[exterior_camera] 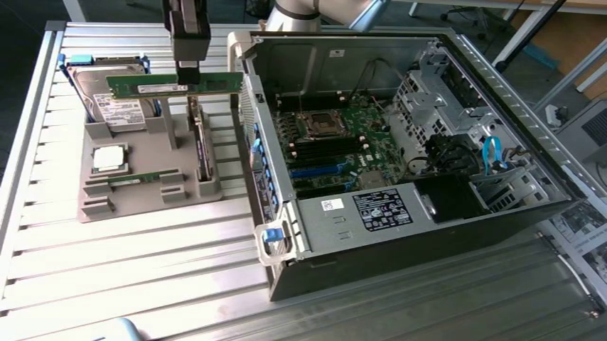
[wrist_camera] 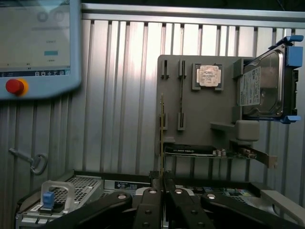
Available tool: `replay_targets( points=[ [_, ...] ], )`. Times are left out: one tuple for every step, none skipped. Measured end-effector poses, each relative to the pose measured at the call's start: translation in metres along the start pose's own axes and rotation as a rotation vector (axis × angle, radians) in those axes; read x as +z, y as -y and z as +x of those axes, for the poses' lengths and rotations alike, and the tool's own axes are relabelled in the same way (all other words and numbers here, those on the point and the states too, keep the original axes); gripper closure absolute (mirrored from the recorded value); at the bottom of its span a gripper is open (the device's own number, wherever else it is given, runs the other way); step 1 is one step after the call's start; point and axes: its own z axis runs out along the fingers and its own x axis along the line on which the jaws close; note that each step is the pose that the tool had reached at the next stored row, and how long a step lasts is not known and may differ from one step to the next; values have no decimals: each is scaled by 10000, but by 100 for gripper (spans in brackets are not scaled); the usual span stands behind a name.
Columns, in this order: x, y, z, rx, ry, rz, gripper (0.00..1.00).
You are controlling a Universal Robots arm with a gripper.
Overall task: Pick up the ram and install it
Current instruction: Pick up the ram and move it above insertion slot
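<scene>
The ram [exterior_camera: 173, 84] is green with a white label; the claw [exterior_camera: 187, 77] is black; the bench [exterior_camera: 142, 270] is silver with long ribs; the holder [exterior_camera: 147, 202] is plain grey; the motherboard [exterior_camera: 356, 121] is green with blue and black slots; the button [wrist_camera: 14, 86] is red on a yellow ring.

The ram [exterior_camera: 152, 87] is being held above the parts holder [exterior_camera: 142, 202].
The parts holder is being borne by the table [exterior_camera: 95, 270], to the exterior view's left of the computer case [exterior_camera: 446, 241]; on it, the hard drive [exterior_camera: 114, 110] is being kept behind the processor [exterior_camera: 108, 158].
</scene>
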Motion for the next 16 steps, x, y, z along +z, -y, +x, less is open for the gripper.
replay_targets(
  points=[
    [0, 6, 0, 0, 0, -4, 87],
    [-1, 12, 1, 0, 0, -8, 87],
    [-1, 17, 1, 0, 0, -10, 87],
    [-2, 22, 1, 0, -1, -14, 87],
    [-2, 28, 2, 0, -1, -18, 87],
    [-2, 33, 2, 0, -1, -20, 87],
    [-3, 42, 3, 0, 0, -26, 87],
    [-3, 47, 3, -1, 0, -28, 87],
    [-3, 52, 3, -1, 0, -30, 87],
    [-4, 57, 3, -1, 0, -34, 87],
    [-4, 61, 4, -1, 0, -36, 87],
    [-4, 65, 4, -1, 0, -37, 87],
    [-4, 70, 4, -2, 0, -40, 87],
    [-5, 74, 4, -2, 0, -42, 87],
    [-5, 78, 5, -1, 0, -44, 87],
    [-5, 82, 5, -1, 0, -46, 87]
  ],
)
